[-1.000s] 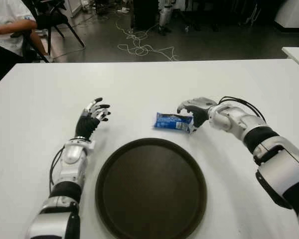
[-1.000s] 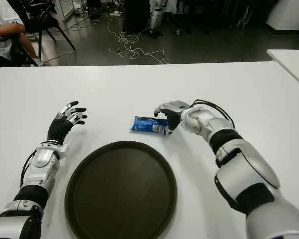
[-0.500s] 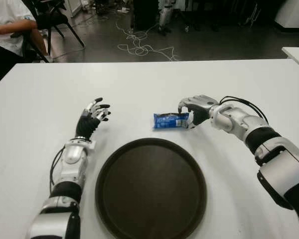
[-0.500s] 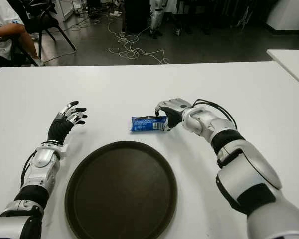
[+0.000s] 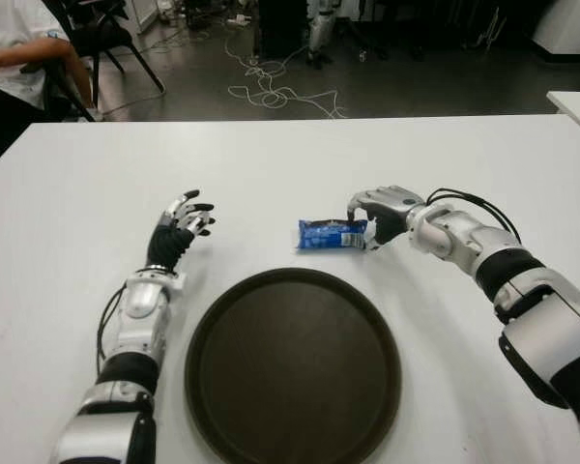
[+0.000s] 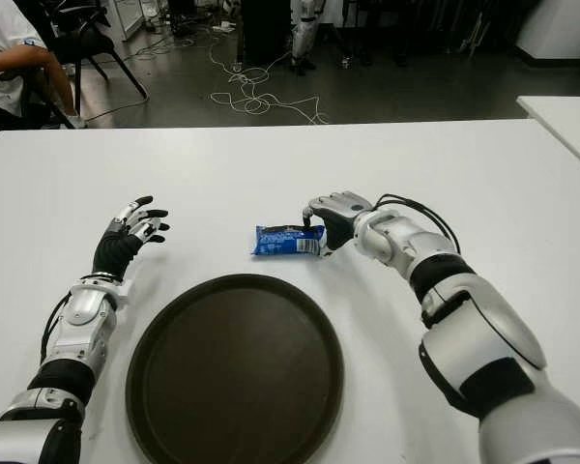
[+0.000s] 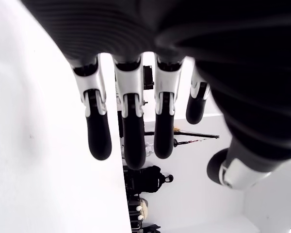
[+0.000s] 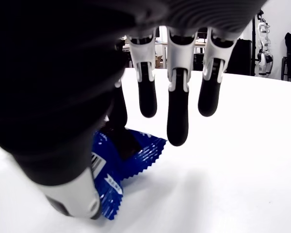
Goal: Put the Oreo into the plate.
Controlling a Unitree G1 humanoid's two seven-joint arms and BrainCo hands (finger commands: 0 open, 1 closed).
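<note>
The Oreo (image 5: 332,234) is a small blue packet lying on the white table (image 5: 271,164), just beyond the far rim of the round dark plate (image 5: 292,365). My right hand (image 5: 369,228) is at the packet's right end. In the right wrist view the thumb and index finger pinch that end of the Oreo (image 8: 121,165), while the other fingers (image 8: 177,116) stay extended above the table. My left hand (image 5: 184,217) is raised to the left of the plate, and its fingers (image 7: 128,131) are spread and hold nothing.
A person (image 5: 10,58) sits by a chair beyond the table's far left corner. Cables (image 5: 271,92) lie on the floor behind the table. A second white table (image 5: 575,101) shows at the right edge.
The Oreo packet has turned from tilted to level and shifted slightly away from the plate, with my right hand at its right end. The left hand has not moved.
</note>
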